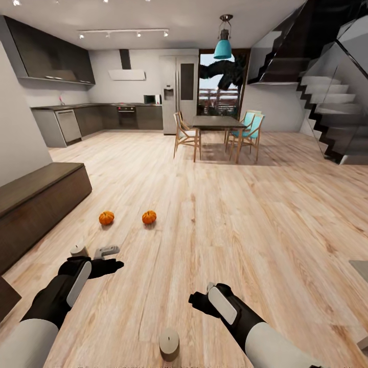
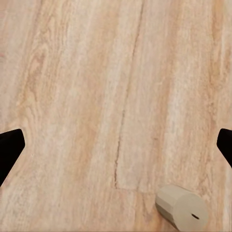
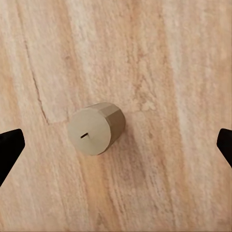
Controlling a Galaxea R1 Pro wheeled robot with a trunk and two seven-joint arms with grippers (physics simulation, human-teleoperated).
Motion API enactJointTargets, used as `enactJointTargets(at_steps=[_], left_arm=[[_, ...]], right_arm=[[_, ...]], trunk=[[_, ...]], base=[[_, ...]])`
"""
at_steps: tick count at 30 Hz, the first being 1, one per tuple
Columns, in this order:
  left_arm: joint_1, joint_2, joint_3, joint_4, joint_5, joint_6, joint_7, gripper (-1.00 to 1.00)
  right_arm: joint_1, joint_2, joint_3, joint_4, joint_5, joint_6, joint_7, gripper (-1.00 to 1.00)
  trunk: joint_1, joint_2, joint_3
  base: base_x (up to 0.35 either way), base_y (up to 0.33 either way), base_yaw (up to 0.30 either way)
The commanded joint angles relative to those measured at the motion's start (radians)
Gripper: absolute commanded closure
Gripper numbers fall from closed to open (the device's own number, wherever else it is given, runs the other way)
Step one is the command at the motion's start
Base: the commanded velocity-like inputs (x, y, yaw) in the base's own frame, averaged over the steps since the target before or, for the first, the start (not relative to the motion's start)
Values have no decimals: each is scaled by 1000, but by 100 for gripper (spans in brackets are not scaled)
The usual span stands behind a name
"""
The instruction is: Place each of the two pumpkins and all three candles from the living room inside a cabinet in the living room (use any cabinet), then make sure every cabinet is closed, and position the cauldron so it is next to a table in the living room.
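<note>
Gaping left hand (image 2: pixel 116 145) and right hand (image 3: pixel 116 145) above floor-standing candles (image 3: pixel 95 128), shut cabinet (image 1: pixel 36 204) aside.

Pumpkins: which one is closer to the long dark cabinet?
The left pumpkin; it lies nearer the cabinet, while the right pumpkin sits farther out.

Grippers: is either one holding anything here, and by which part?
Nothing is held. Both the left gripper and right gripper are open over the floor; a candle stands untouched below the right one.
</note>
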Motion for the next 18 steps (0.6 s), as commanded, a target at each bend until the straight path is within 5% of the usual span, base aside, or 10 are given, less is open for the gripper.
enactJointTargets(at_steps=[1, 18], left_arm=[[-1, 1, -1, -1, 0, 4, -1, -100], [-1, 4, -1, 2, -31, 4, -1, -100]], right_arm=[[-1, 0, 5, -2, -9, 1, -9, -100], [-1, -2, 9, -13, 10, -11, 1, -100]], trunk=[[4, -8, -4], [69, -127, -57]], base=[[0, 0, 0], [0, 0, 0]])
